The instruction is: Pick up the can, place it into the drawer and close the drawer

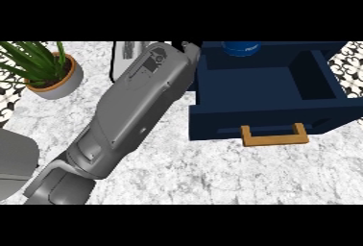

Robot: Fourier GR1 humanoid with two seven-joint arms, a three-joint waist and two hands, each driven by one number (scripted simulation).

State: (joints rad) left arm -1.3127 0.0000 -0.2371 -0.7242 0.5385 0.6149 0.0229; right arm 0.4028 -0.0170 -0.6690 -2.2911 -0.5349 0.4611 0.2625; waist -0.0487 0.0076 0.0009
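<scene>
- Blue can sits at top centre-right, at the far end of the open navy drawer, its long axis running up the frame and its upper part cut off.
- Left hand, just left of the can, is mostly hidden behind its forearm; its grip cannot be told.

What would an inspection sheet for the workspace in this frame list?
Surface: marble counter, white and grey.
Job's things: navy drawer open, orange handle toward the robot; blue can at its far edge, cut off at the top, inside or behind unclear.
Clutter: potted plant far left; white object partly behind the forearm.
Hands: left hand mostly hidden beyond its forearm, by the drawer's far left corner; right hand not in view.
Cables: nothing seen.
Surroundings: patterned floor beyond the counter.
</scene>
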